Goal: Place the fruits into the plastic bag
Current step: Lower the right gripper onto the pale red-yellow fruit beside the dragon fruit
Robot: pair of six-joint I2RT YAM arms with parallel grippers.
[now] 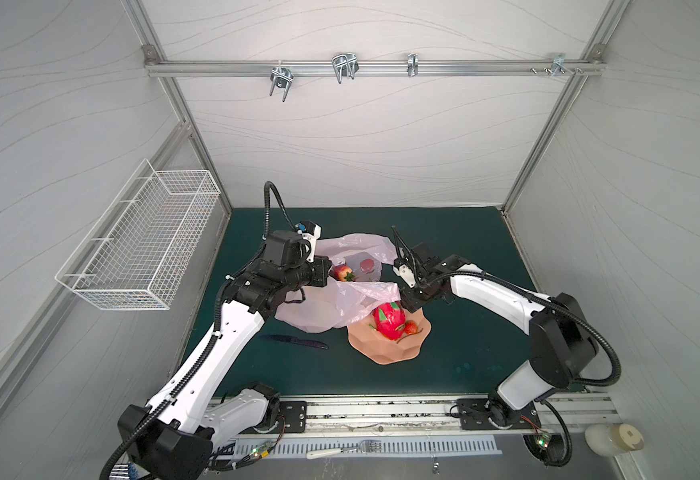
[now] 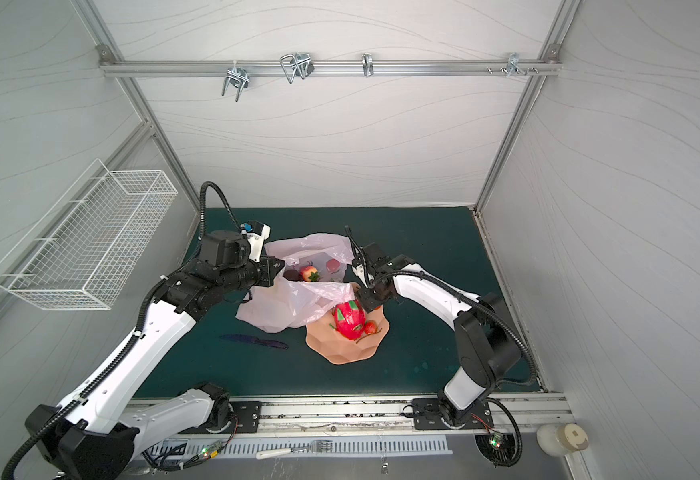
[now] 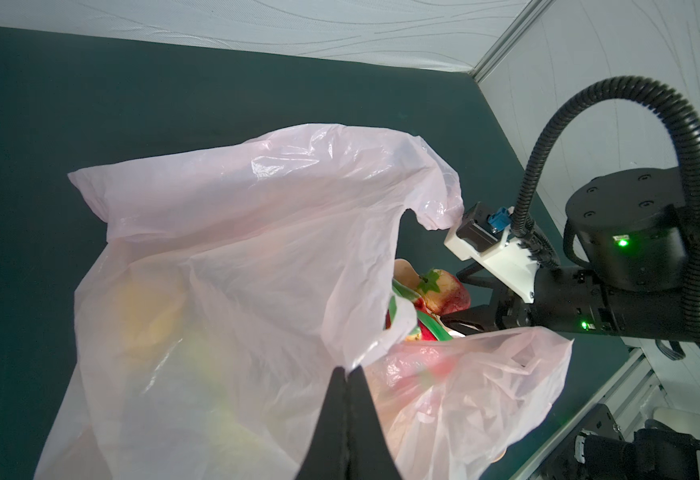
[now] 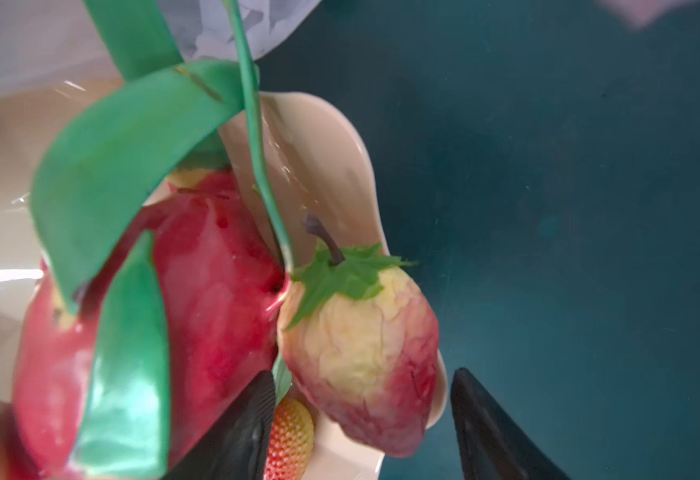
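The pale-pink plastic bag point(image 1: 331, 303) point(image 2: 290, 307) lies open on the green mat. My left gripper point(image 3: 346, 370) is shut on the bag's rim point(image 3: 236, 249) and holds it up. Inside the bag lie a strawberry point(image 1: 342, 273) and a dark red fruit point(image 1: 367, 264). The dragon fruit point(image 1: 389, 320) point(image 4: 198, 311) rests in the peach bowl point(image 1: 385, 349) beside a small strawberry point(image 1: 410, 327) point(image 4: 292, 436). My right gripper point(image 1: 408, 305) point(image 4: 364, 419) is open at the bowl's far rim. A cream-and-red strawberry point(image 4: 360, 353) point(image 3: 443, 291) lies between its fingers, with a gap on one side.
A dark purple knife point(image 1: 294, 340) lies on the mat left of the bowl. A white wire basket point(image 1: 140, 245) hangs on the left wall. Beyond the mat's front edge, a fork point(image 1: 344, 449) lies by the rail and a white jar point(image 1: 614, 438) stands at the right.
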